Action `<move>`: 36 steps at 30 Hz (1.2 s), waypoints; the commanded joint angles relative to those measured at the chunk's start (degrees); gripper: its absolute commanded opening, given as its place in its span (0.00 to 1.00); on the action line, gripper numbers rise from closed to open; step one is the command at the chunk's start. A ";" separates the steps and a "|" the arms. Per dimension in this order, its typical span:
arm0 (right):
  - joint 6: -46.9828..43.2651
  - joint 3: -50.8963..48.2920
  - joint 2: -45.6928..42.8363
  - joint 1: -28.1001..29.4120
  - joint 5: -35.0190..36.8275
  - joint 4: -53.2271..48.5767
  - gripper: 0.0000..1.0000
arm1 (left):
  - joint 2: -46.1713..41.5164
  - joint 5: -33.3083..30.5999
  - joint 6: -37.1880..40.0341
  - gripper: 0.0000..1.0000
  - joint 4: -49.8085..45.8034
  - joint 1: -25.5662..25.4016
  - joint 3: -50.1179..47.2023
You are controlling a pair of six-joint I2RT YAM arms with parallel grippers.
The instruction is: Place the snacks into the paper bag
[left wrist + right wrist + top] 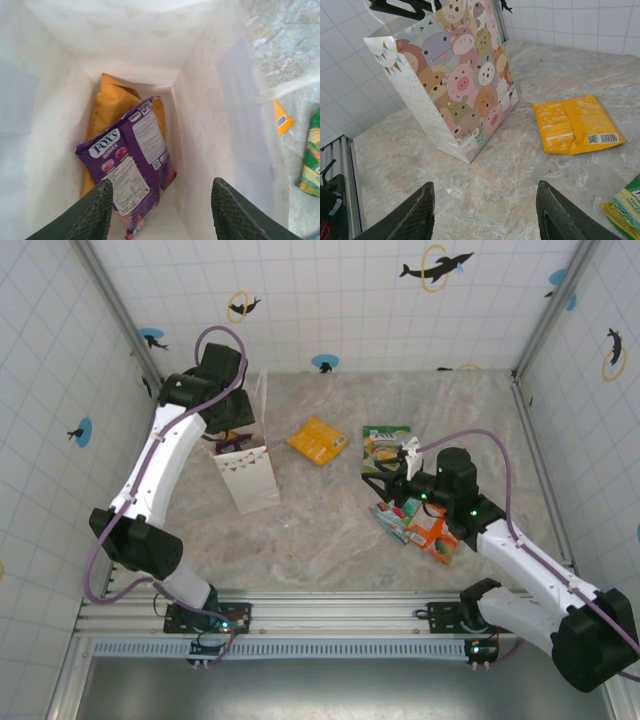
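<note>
The purple packet [130, 160] hides much of the orange packet [112, 100]

Marbled table [330, 535], upright paper bag [250, 480], orange-yellow packet [318, 440], green packet [385, 448]

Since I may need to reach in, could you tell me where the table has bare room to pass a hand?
Bare marble lies before the near rail, between the paper bag and the orange packet; the far right corner is free too. It is crowded around the right gripper, between the green packet and that orange one.
</note>
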 commanded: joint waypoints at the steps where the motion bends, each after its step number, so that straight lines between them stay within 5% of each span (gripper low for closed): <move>1: 0.43 -0.97 -1.16 0.48 0.80 0.07 0.55 | -0.29 1.98 -0.43 0.54 1.55 0.41 3.10; 8: 1.12 -0.35 -0.83 0.61 1.72 -1.33 0.54 | -3.56 6.76 1.63 0.53 4.85 0.39 3.69; 22: 3.34 6.65 0.88 -0.14 14.59 -21.86 0.53 | -20.69 32.06 12.08 0.54 20.81 0.44 -14.72; 28: 7.40 8.34 2.09 -5.36 12.06 -31.10 0.54 | -24.27 44.89 15.48 0.54 27.19 0.35 -22.65; 36: 9.41 8.73 3.56 -16.44 10.21 -43.67 0.56 | -25.43 44.77 15.73 0.54 29.76 -2.70 -28.80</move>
